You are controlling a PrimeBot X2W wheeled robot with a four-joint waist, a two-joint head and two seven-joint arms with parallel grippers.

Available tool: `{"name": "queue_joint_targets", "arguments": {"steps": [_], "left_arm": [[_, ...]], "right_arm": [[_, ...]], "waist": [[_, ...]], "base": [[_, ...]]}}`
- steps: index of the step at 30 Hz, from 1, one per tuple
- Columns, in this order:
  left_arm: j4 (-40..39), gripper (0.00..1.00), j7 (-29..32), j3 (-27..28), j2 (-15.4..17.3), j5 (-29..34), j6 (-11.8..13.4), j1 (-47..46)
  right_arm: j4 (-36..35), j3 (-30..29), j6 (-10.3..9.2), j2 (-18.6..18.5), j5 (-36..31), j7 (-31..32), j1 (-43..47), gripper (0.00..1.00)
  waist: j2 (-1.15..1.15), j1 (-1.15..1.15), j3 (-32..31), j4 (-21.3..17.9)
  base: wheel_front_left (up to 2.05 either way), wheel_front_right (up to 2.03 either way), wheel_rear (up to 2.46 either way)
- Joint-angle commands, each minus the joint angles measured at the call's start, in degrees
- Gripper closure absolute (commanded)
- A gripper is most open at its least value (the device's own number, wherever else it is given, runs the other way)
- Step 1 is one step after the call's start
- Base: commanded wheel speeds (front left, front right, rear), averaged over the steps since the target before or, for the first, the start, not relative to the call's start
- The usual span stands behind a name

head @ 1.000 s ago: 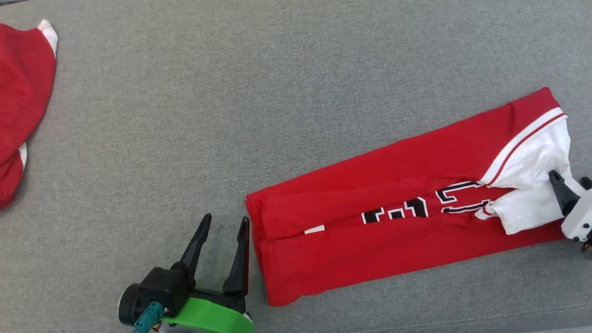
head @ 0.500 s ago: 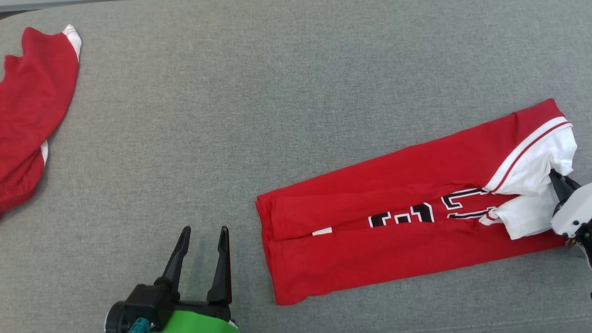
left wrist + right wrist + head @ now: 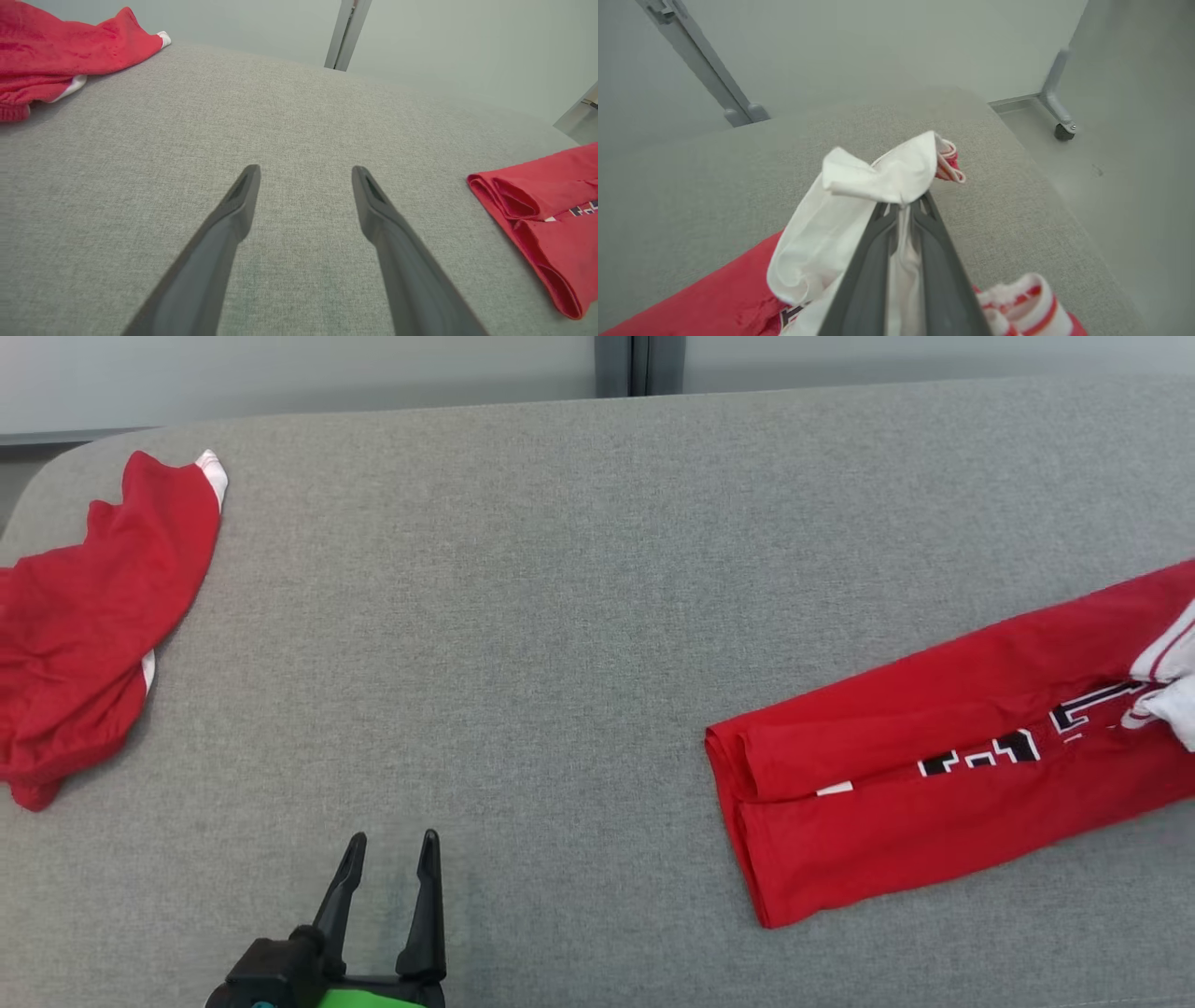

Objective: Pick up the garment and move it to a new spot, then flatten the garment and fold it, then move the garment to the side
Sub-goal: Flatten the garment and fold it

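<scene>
The garment (image 3: 934,784) is a red jersey with black and white lettering and a white sleeve. It lies folded into a long strip at the right of the grey padded table (image 3: 560,569), running off the head view's right edge. In the right wrist view my right gripper (image 3: 903,205) is shut on the bunched white sleeve (image 3: 859,186), which stands up above the fingertips. My left gripper (image 3: 392,840) is open and holds nothing, low at the table's front, well left of the garment's folded end (image 3: 546,219). In the left wrist view the left gripper (image 3: 306,172) has only bare table between its fingers.
A second red garment (image 3: 84,635) lies crumpled at the table's far left corner (image 3: 60,51). The table's right edge drops to the floor, where a frame leg with a caster (image 3: 1059,116) stands. A pale wall runs behind the far edge.
The head camera has tilted up and turned, shifting the whole picture. My right gripper has shut on the white sleeve and left the head view. The garment seems to have slid right.
</scene>
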Motion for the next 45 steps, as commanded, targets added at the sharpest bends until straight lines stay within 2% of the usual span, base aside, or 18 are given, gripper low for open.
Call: {"name": "queue_joint_targets", "arguments": {"steps": [1, 7, 9, 14, 19, 26, 36, 45], "left_arm": [[-0.1, 0.0, -0.2, 0.0, 0.0, -1.0, -0.2, 0.4], [-0.3, 0.0, -0.2, -0.8, 0.0, -3.4, 1.0, -0.8], [-0.5, 0.0, -0.2, -1.1, 0.0, -3.9, 1.3, -1.4], [0.0, 0.0, -0.2, -1.9, 0.0, -4.2, 1.5, -1.9], [0.3, 0.0, -0.2, -2.1, 0.0, -4.4, 1.5, -2.2], [0.8, 0.0, -0.2, -1.8, 0.0, -4.3, 2.0, -1.4], [1.1, 0.0, -0.2, -1.3, 0.0, -3.6, 2.1, 0.3], [1.8, 0.0, -0.2, -1.4, 0.0, -3.4, 1.8, -0.3]], "right_arm": [[-2.8, 1.3, -0.07, -0.4, 0.8, 1.0, 1.1, 1.0], [-18.1, 10.1, -0.08, 1.3, 3.6, 8.0, 5.2, 1.0], [-21.0, 13.4, -0.08, 2.7, 3.5, 9.7, 6.4, 1.0], [-22.9, 21.2, -0.07, 8.0, 1.4, 10.8, 9.1, 1.0], [-20.2, 25.8, -0.07, 13.4, -1.8, 9.2, 10.3, 1.0], [-18.3, 28.0, -0.07, 16.5, -3.0, 7.5, 11.2, 1.0], [-22.2, 27.6, -0.07, 15.2, -2.6, 7.2, 13.3, 1.0], [-24.9, 28.7, -0.07, 16.5, -2.8, 9.0, 13.8, 1.0]], "waist": [[0.0, 0.0, -0.7, 0.1], [0.0, 0.0, -1.2, 0.5], [0.0, 0.0, -1.2, 0.8], [0.0, 0.0, -1.4, 2.2], [0.0, 0.0, -1.2, 3.4], [0.0, 0.0, -1.6, 4.3], [0.0, 0.0, -3.0, 3.1], [0.0, 0.0, -2.9, 1.8]], "base": [[0.0, 0.0, 0.0], [0.0, 0.0, 0.0], [0.0, 0.0, 0.0], [0.0, 0.0, 0.0], [0.0, 0.0, 0.0], [0.0, 0.0, 0.0], [0.0, 0.0, 0.0], [0.0, 0.0, 0.0]]}}
